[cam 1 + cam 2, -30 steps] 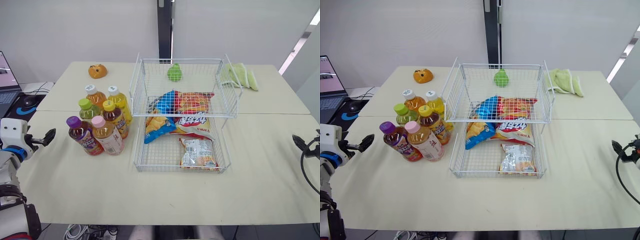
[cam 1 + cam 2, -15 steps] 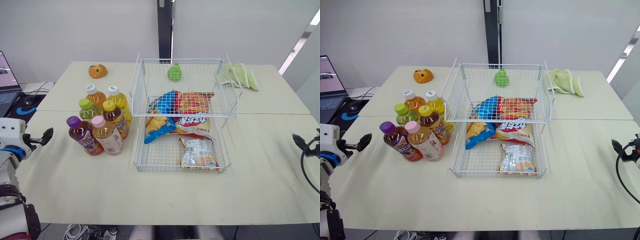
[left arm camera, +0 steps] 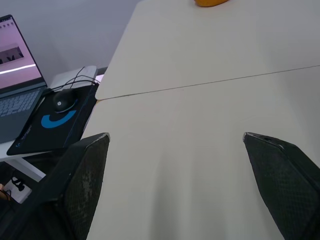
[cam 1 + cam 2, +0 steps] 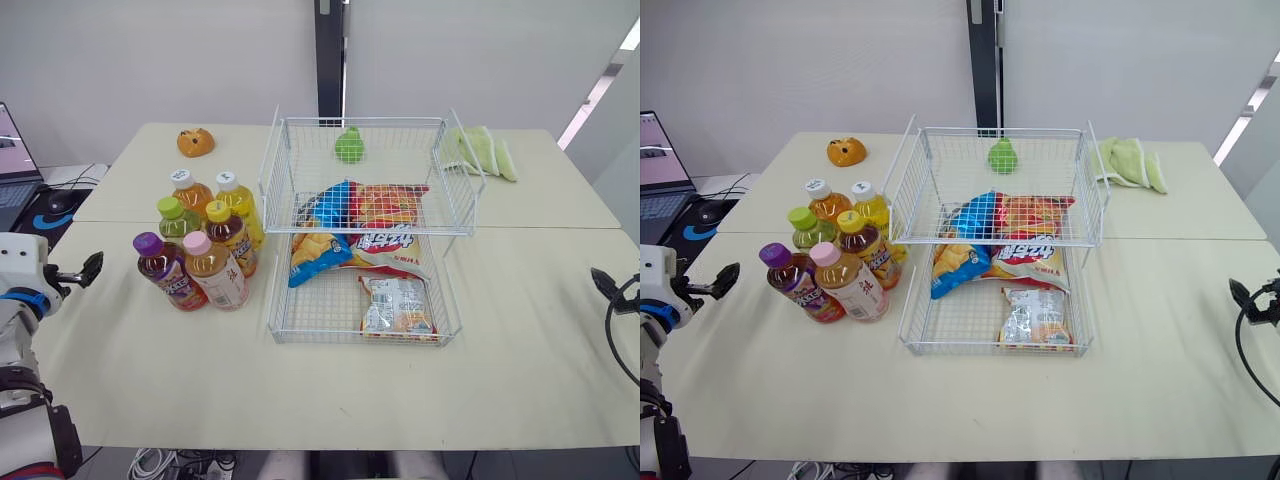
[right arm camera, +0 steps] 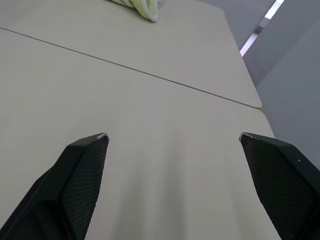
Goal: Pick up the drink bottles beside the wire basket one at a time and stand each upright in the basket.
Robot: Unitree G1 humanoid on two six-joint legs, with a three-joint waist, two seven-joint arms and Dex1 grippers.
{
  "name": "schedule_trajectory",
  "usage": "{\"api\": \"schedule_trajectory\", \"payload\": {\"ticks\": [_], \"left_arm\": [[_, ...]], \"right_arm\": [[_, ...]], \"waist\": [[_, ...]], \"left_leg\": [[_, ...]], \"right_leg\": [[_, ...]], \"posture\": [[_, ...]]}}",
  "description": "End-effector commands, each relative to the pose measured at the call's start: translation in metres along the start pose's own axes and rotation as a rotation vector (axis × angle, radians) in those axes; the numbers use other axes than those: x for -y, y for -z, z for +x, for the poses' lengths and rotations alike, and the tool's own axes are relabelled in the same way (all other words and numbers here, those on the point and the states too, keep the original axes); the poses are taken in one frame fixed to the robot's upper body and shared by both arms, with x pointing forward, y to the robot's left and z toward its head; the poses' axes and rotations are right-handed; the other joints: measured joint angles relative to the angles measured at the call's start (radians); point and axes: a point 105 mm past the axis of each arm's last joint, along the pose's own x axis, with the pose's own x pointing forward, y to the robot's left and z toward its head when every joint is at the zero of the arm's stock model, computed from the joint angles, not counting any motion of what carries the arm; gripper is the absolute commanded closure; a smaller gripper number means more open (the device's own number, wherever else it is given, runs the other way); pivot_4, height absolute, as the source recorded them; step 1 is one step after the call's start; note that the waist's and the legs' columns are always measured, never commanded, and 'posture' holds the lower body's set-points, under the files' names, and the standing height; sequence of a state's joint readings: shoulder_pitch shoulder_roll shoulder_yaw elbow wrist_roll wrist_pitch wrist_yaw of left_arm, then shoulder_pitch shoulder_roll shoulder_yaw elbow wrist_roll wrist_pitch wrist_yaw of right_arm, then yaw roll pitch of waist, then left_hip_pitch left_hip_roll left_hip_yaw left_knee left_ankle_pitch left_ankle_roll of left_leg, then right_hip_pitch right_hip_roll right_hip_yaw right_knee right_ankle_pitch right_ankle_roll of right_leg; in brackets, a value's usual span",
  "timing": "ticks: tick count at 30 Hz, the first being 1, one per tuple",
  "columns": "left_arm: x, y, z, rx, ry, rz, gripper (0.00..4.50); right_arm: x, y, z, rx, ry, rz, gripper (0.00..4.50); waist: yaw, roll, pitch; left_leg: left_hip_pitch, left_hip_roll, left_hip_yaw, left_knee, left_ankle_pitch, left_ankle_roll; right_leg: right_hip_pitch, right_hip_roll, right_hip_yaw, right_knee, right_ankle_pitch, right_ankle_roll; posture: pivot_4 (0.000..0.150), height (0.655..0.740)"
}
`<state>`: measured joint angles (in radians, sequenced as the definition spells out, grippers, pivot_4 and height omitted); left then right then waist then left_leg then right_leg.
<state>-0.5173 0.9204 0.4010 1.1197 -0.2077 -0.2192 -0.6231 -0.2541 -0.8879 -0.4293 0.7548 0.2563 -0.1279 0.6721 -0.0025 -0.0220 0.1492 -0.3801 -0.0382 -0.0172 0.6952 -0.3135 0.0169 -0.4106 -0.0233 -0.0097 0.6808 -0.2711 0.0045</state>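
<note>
Step in hand: honestly the very start, I'd say. All six drink bottles stand in a tight bunch on the table, none in the wire basket yet.
Where the bottles are: at 9 o'clock of the basket, nearest ones just beside its wall. The pink-capped bottle and purple-capped bottle are in the front row, at 6 o'clock of the bunch, both leaning a bit.
Basket: two tiers. The lower one is mostly covered by snack bags, the upper one is empty, with a green toy fruit on the table behind it.
Left gripper: fingers wide apart, nothing between them, hanging over bare table at 9 o'clock of the bunch, well apart from it.
Right gripper: also spread wide and empty, out at 3 o'clock of the basket, well apart.
Next move, my guess: the left arm is the obvious pick. Swing in toward 3 o'clock and take the purple-capped one, since it's on the outside of the bunch.
What it calls for: grabbing the body below the cap without bumping the neighbours, they're packed touching. Then a lift high enough to clear the basket wall.
Other stuff: an orange toy at 12 o'clock of the bunch and a green cloth at 2 o'clock of the basket, both out of the way.
</note>
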Motion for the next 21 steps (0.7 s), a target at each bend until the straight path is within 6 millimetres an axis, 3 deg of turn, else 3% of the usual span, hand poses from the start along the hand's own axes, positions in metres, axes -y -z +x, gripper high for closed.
{"api": "schedule_trajectory", "payload": {"ticks": [1, 3, 6, 8, 10, 12, 16, 21], "left_arm": [[-0.011, -0.018, -0.005, 0.065, 0.017, -0.049, 0.05], [-0.010, -0.019, -0.006, 0.080, 0.040, -0.089, 0.05], [-0.006, -0.017, -0.005, 0.080, 0.066, -0.124, 0.05], [0.000, -0.017, -0.003, 0.088, 0.087, -0.129, 0.05], [0.005, -0.016, -0.002, 0.091, 0.098, -0.131, 0.05], [0.009, -0.014, -0.001, 0.090, 0.111, -0.134, 0.05], [0.014, -0.010, -0.002, 0.088, 0.131, -0.140, 0.05], [0.014, -0.012, -0.003, 0.100, 0.127, -0.138, 0.05]], "right_arm": [[0.009, -0.091, 0.000, 0.294, 0.004, -0.043, 0.00], [-0.012, -0.147, 0.001, 0.441, -0.095, -0.060, 0.00], [-0.050, -0.213, -0.005, 0.589, -0.254, -0.087, 0.00], [-0.083, -0.254, -0.018, 0.689, -0.406, -0.072, 0.00], [-0.116, -0.280, -0.036, 0.738, -0.583, -0.031, 0.00], [-0.147, -0.294, -0.055, 0.746, -0.755, -0.033, 0.00], [-0.190, -0.306, -0.088, 0.726, -1.022, -0.006, 0.00], [-0.229, -0.294, -0.103, 0.687, -1.159, -0.022, 0.00]], "waist": [[0.000, 0.000, 0.000], [-0.010, 0.006, 0.003], [-0.021, 0.008, 0.004], [-0.020, 0.007, 0.004], [-0.017, 0.006, 0.003], [-0.010, 0.005, 0.003], [0.008, 0.004, 0.003], [0.014, -0.002, -0.001]], "left_leg": [[0.000, 0.000, 0.000, 0.000, 0.000, 0.000], [0.000, 0.000, 0.001, 0.000, 0.000, 0.000], [-0.001, 0.000, 0.001, 0.000, 0.000, 0.000], [-0.002, 0.002, -0.001, -0.002, 0.000, 0.000], [-0.005, 0.002, -0.001, -0.002, 0.000, 0.000], [-0.009, 0.002, -0.001, -0.001, 0.000, 0.000], [-0.015, 0.001, -0.001, 0.002, 0.000, 0.000], [-0.015, 0.000, -0.002, 0.002, 0.000, 0.001]], "right_leg": [[0.000, 0.000, 0.000, 0.000, 0.000, 0.000], [-0.001, 0.000, 0.001, 0.001, 0.000, 0.000], [-0.002, 0.000, 0.000, 0.002, 0.000, 0.000], [-0.003, 0.001, -0.002, 0.001, 0.000, 0.000], [-0.006, 0.002, -0.002, 0.001, 0.000, 0.000], [-0.009, 0.001, -0.002, 0.000, 0.000, 0.000], [-0.012, 0.000, -0.002, -0.001, 0.000, 0.000], [-0.012, -0.001, -0.002, -0.001, 0.000, 0.000]], "posture": [[0.150, 0.7400], [0.150, 0.7400], [0.150, 0.7400], [0.150, 0.7400], [0.150, 0.7400], [0.150, 0.7400], [0.150, 0.7400], [0.150, 0.7400]]}}
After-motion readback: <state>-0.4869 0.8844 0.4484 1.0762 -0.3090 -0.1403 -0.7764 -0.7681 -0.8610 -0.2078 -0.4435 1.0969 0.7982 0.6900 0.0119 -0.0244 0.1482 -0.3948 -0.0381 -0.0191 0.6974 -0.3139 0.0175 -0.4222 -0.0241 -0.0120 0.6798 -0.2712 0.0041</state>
